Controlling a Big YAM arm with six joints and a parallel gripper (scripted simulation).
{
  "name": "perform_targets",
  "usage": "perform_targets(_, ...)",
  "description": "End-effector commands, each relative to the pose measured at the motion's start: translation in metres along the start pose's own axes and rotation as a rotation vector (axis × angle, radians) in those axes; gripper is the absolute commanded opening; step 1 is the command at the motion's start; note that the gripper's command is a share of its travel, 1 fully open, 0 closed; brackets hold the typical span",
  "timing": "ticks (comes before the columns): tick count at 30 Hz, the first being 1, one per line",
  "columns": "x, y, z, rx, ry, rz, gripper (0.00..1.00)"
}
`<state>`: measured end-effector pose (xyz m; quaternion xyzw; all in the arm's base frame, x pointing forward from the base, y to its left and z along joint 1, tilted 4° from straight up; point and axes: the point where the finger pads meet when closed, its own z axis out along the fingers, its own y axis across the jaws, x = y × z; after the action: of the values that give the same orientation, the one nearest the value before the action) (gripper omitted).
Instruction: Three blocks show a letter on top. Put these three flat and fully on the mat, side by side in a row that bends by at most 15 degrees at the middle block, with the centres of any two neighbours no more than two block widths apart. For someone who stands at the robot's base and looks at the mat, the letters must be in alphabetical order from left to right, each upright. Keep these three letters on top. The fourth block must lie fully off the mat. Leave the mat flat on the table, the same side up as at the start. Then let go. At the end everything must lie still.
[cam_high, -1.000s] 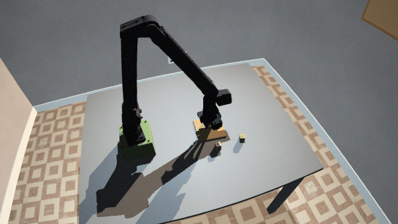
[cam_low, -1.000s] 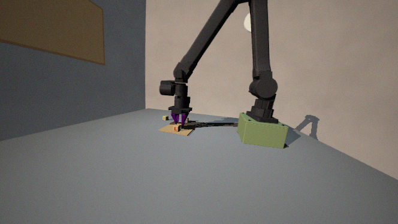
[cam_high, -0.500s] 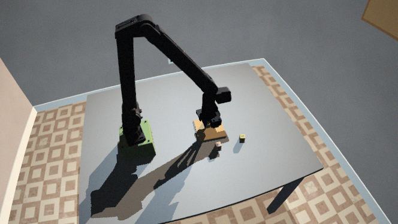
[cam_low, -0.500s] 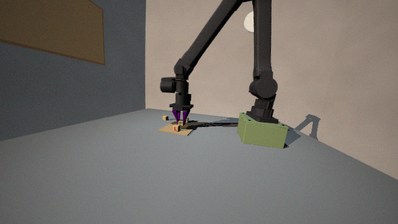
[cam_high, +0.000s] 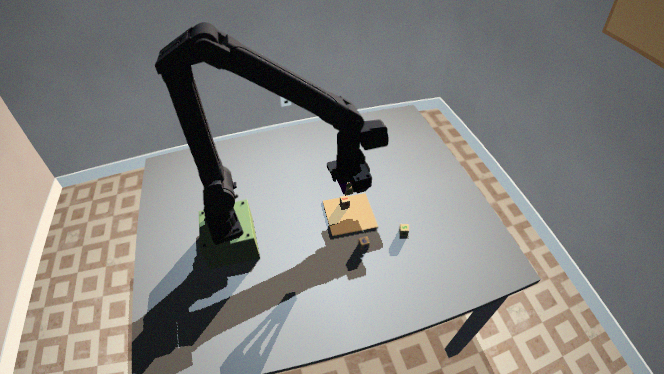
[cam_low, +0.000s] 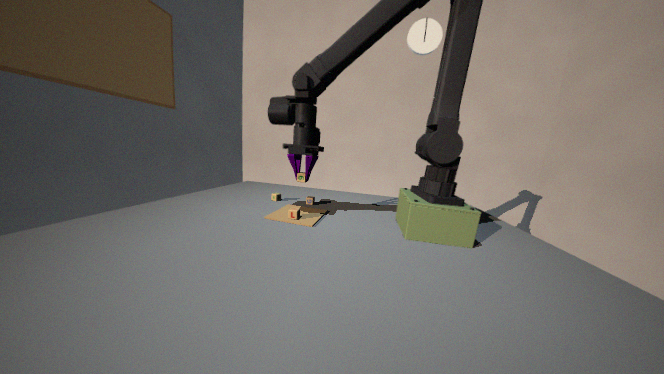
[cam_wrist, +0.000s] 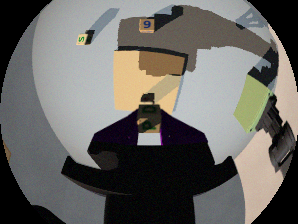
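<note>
My gripper (cam_high: 348, 190) (cam_low: 301, 176) (cam_wrist: 149, 113) has purple fingers and is shut on a wooden block with a green letter (cam_high: 348, 188) (cam_low: 301, 177) (cam_wrist: 148, 120). It holds the block in the air above the tan mat (cam_high: 357, 220) (cam_low: 280, 216) (cam_wrist: 127, 85). A block with a red L (cam_high: 345, 202) (cam_low: 293, 214) sits on the mat below the gripper. A block with a blue mark (cam_high: 364, 241) (cam_low: 310, 200) (cam_wrist: 146, 24) lies off the mat, close to its edge, in the arm's shadow. A block with a green S (cam_high: 404, 230) (cam_low: 275, 197) (cam_wrist: 82, 39) lies on the table further from the mat.
The arm's green base box (cam_high: 240, 240) (cam_low: 437, 222) (cam_wrist: 252, 107) stands on the grey table (cam_high: 450, 200), to one side of the mat. The arm's shadow falls across part of the mat and the table.
</note>
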<state>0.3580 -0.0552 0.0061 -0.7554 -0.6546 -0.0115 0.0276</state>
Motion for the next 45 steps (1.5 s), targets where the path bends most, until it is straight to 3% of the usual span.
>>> perform_targets(1, -0.0042, 0.023, -0.0147, -0.028, -0.004, -0.006, 0.2)
perform_targets(5, -0.0038, 0.0248, -0.0214, -0.046, -0.005, -0.005, 0.2)
perform_targets(45, -0.0039, 0.0247, -0.0179, -0.036, -0.004, 0.007, 0.2)
